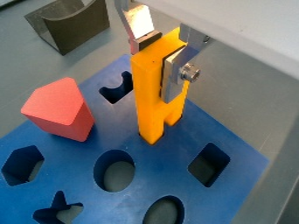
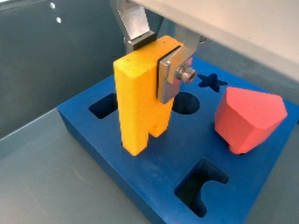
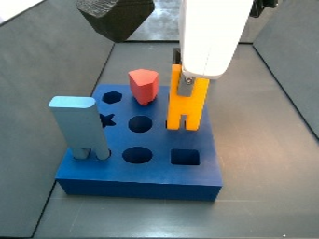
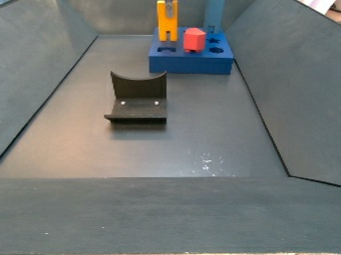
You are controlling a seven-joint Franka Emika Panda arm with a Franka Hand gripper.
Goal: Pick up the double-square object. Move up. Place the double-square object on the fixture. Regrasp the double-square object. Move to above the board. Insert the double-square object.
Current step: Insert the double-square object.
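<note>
My gripper [image 1: 160, 57] is shut on the upper end of the double-square object [image 1: 156, 92], a slim orange-yellow block held upright with its two prongs pointing down. Both wrist views show a silver finger [image 2: 176, 72] pressed flat on one face and the other finger behind the block [image 2: 142, 98]. Its lower end hangs over the middle of one side of the blue board [image 1: 246, 188], close to the top; I cannot tell if it touches. In a side view the block [image 3: 185, 105] stands under the white gripper body [image 3: 206, 37]. The dark fixture [image 4: 138, 98] lies on the floor, apart from the board [image 4: 193, 62].
A red shield-shaped peg [image 3: 144, 86] stands in the board beside the orange block. A tall light-blue block [image 3: 77, 126] stands at another corner of the board. Several holes in the board are open [image 1: 114, 169]. Grey sloped walls [image 4: 54, 80] ring the floor.
</note>
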